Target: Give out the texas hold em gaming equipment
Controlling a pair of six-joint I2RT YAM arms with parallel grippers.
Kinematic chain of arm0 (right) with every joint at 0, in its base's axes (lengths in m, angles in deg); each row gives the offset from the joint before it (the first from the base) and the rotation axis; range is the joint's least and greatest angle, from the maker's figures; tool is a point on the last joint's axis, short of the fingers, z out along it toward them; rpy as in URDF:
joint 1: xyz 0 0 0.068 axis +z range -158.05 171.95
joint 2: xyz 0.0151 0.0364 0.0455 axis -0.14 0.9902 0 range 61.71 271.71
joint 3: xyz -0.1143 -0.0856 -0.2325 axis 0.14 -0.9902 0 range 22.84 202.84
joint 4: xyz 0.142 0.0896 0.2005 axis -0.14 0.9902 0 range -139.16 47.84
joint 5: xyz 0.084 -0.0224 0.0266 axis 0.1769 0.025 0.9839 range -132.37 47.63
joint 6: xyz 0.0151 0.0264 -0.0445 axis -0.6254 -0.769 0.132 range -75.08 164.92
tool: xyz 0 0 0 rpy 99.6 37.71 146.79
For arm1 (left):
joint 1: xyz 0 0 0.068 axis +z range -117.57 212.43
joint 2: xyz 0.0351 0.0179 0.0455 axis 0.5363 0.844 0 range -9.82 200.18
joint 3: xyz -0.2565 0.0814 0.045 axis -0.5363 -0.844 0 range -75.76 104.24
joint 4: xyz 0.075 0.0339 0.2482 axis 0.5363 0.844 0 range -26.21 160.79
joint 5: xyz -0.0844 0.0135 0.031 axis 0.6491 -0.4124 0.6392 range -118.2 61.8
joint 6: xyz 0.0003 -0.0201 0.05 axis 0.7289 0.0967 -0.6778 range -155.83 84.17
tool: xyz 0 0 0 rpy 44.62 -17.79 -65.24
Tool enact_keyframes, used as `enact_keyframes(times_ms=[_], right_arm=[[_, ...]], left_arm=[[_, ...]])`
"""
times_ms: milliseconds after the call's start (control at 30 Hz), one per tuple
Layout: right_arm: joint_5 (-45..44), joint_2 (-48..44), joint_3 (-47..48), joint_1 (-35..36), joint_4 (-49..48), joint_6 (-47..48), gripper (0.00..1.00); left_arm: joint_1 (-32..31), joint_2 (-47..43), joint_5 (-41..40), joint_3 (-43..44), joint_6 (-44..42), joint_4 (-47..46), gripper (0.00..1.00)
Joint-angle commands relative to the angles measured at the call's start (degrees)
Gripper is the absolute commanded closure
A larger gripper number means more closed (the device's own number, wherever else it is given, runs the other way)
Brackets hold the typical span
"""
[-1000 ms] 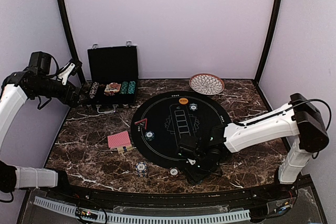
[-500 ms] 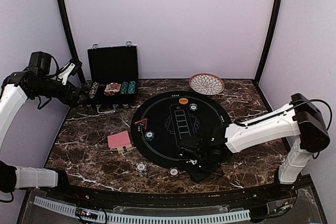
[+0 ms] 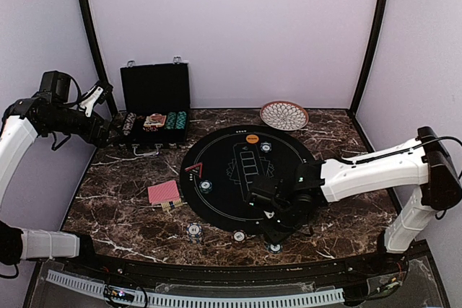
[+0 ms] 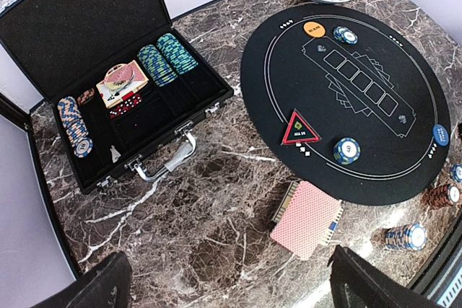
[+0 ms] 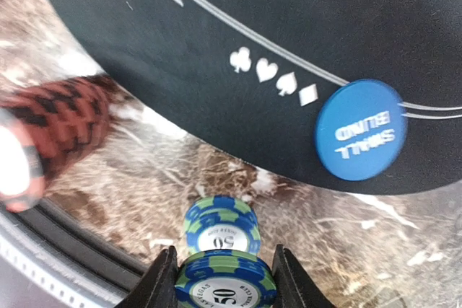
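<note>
The bench (image 3: 123,178) was dark brown marble with white veins. The round mat (image 3: 216,153) was black with thin white lines. The case (image 3: 155,88) at the far left was black. The plate (image 3: 284,115) was white with a brown petal pattern and a reddish rim. The cards (image 4: 307,218) had red backs. The orange button (image 3: 252,138) carried dark lettering, the blue button (image 5: 361,130) carried white lettering, and the triangle marker (image 4: 300,130) was red-edged around black. The chip (image 5: 226,288) between the black fingers (image 5: 162,283) was blue with green stripes and a white centre, as was the second chip (image 5: 220,226).
</note>
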Motion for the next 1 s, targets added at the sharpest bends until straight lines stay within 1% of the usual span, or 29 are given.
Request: enact_keyframes(times_ms=[0, 233, 400, 533, 733, 967], right_arm=[[-4.24, -3.09, 3.11, -0.56, 4.68, -0.24, 0.82], [-7.28, -3.65, 3.82, -7.41, 4.54, 2.75, 0.82], [-8.64, -4.30, 1.66, -15.14, 1.53, 5.06, 0.82], [-8.74, -4.38, -1.28, -19.40, -1.54, 6.10, 0.82], [-7.62, -3.36, -6.48, -21.74, -5.99, 6.11, 0.83], [-6.97, -3.21, -8.94, -23.32, -9.10, 6.21, 0.83]], left_arm=[[0.32, 0.11, 0.55, 0.47, -0.39, 0.02, 0.01], [0.32, 0.25, 0.54, 0.78, -0.45, 0.17, 0.01], [0.32, 0.02, 0.64, 0.77, -0.34, 0.24, 0.01], [0.32, -0.12, 0.56, 0.78, -0.48, 0.29, 0.01], [0.32, -0.12, 0.64, 0.87, -0.47, 0.21, 0.01], [0.32, -0.04, 0.50, 0.77, -0.46, -0.04, 0.01]])
